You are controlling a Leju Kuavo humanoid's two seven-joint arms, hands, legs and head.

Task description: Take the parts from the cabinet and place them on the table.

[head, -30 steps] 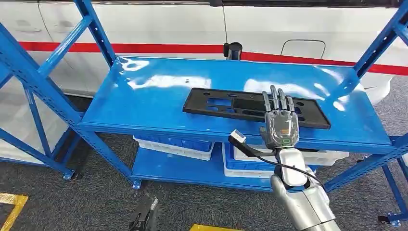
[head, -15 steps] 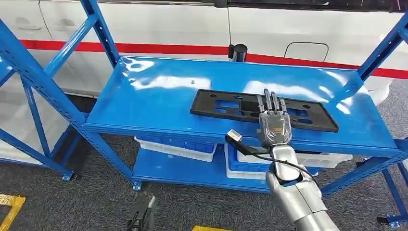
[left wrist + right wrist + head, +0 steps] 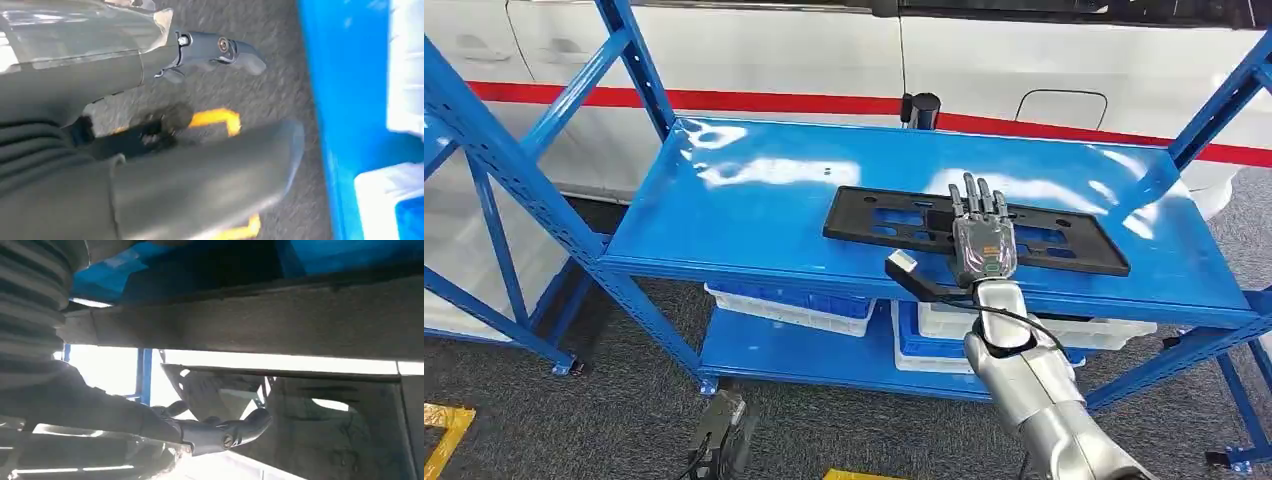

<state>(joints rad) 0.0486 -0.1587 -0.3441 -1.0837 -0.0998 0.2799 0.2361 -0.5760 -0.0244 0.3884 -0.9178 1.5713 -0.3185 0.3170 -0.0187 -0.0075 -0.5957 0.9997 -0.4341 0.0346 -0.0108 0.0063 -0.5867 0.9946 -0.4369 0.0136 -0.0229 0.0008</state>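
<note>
Right hand (image 3: 983, 240) lies palm-down over the black slotted plate (image 3: 874, 218) on the blue cabinet shelf (image 3: 744, 215), fingers straight and spread, grasping nothing. Left hand (image 3: 210, 50) hangs over grey floor, holding nothing, fingers loosely apart.

A vehicle workshop or factory floor: blue steel shelving (image 3: 554, 215) stands on grey carpet-like flooring (image 3: 614, 420) with yellow floor markings (image 3: 444, 425), just in front of a white car body (image 3: 1044, 60) bearing a red stripe (image 3: 724, 100). White-and-blue parts bins (image 3: 789, 302) sit on the shelving's lower level.

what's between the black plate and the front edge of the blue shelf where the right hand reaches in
Bare blue shelf surface, crossed only by the right hand, whose fingers lie over the black plate; the head view shows this.
</note>
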